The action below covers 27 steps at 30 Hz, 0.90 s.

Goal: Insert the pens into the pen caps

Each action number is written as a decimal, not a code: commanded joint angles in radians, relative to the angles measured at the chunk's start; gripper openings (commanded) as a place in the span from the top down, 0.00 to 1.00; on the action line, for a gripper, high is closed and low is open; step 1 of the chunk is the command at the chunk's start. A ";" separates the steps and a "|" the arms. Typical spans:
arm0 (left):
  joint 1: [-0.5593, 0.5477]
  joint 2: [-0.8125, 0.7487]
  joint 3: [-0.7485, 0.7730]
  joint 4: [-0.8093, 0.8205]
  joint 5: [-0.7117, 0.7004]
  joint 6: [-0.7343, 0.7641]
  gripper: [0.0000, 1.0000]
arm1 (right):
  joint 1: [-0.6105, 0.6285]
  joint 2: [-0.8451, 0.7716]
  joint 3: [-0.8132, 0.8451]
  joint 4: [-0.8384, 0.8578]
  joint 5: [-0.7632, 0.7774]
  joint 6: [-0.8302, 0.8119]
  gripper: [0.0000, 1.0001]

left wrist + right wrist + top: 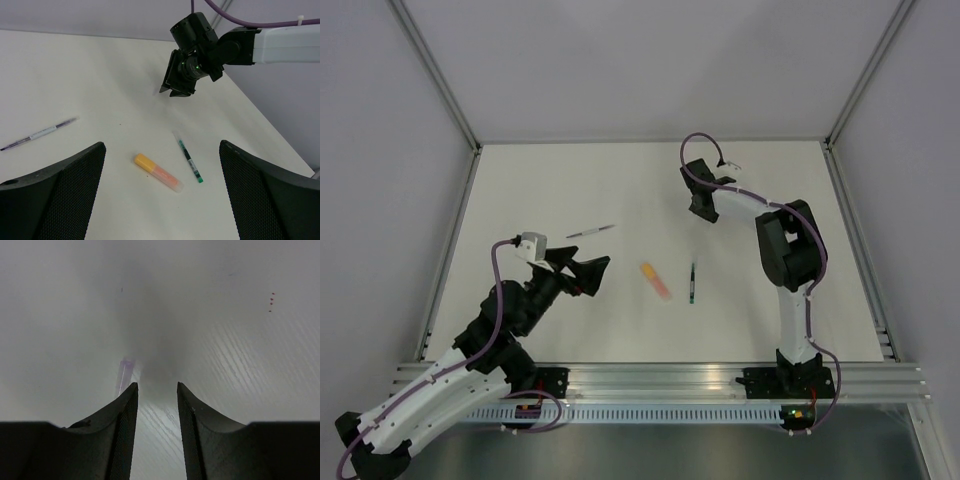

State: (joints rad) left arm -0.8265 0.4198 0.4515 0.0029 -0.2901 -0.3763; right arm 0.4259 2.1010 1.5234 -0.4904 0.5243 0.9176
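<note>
Three pens lie on the white table. A thin silver-grey pen is at the left. A pink-orange marker with a yellow end lies in the middle. A dark pen with green is to its right. My left gripper hovers wide open, with the marker and green pen ahead of its fingers. My right gripper points down at the far table, jaws apart with nothing between them. A small purplish translucent cap lies just beyond its left fingertip.
A metal frame rail runs along the near edge of the table, and grey walls enclose the sides and back. The right arm's elbow stands over the right half of the table.
</note>
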 commanded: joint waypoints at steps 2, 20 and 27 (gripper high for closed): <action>0.000 -0.009 0.000 0.025 0.005 0.002 0.00 | 0.005 0.031 0.066 0.068 -0.073 -0.188 0.58; 0.000 -0.007 -0.008 0.039 0.009 -0.009 0.00 | -0.062 -0.121 -0.005 0.241 -0.685 -1.172 0.52; 0.000 -0.049 -0.016 0.037 0.025 -0.016 0.00 | -0.115 -0.065 0.139 0.138 -0.793 -1.307 0.47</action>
State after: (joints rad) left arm -0.8261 0.3912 0.4393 0.0097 -0.2821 -0.3771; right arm 0.3408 2.0304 1.6028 -0.3058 -0.1150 -0.2226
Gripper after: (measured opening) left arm 0.993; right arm 0.518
